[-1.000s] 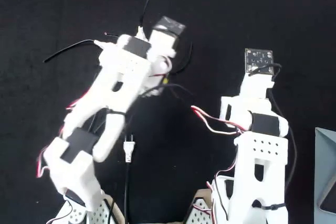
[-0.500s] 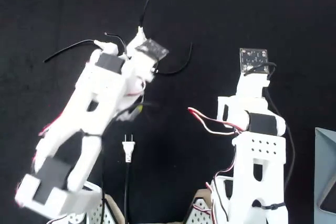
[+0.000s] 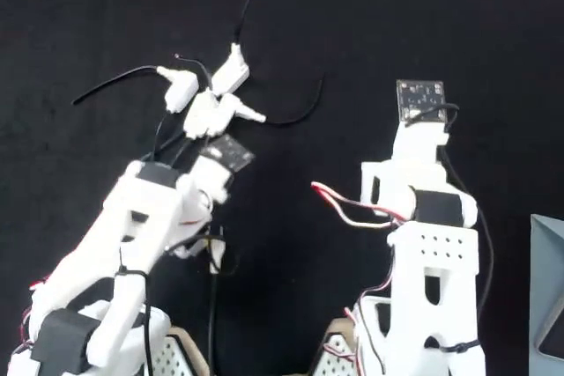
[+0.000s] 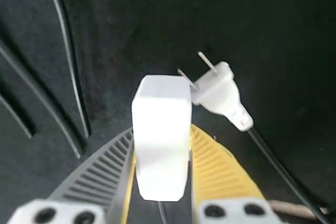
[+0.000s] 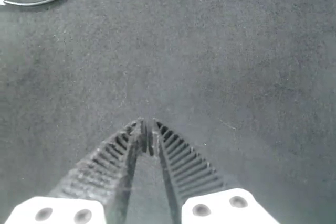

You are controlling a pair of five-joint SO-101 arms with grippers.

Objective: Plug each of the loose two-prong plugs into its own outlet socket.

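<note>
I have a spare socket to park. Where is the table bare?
Free: the far right corner beyond the right arm, and the far left corner past the socket cluster. Crowded: the cluster's cables, and the left gripper holding a white block by the plug.

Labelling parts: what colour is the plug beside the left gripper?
The plug is white; left wrist view shows it best.

— What are you built from?
— My left arm (image 3: 145, 209) and right arm (image 3: 436, 257) are white plastic shells with black motor blocks (image 3: 438, 207). Red, white and black wires (image 3: 344, 204) trail off them.
— And at the tips?
— My left gripper (image 4: 161, 129) has one grey ribbed finger (image 4: 105, 166) and one yellow. My right gripper (image 5: 148, 129) has two dark grey ones.
</note>
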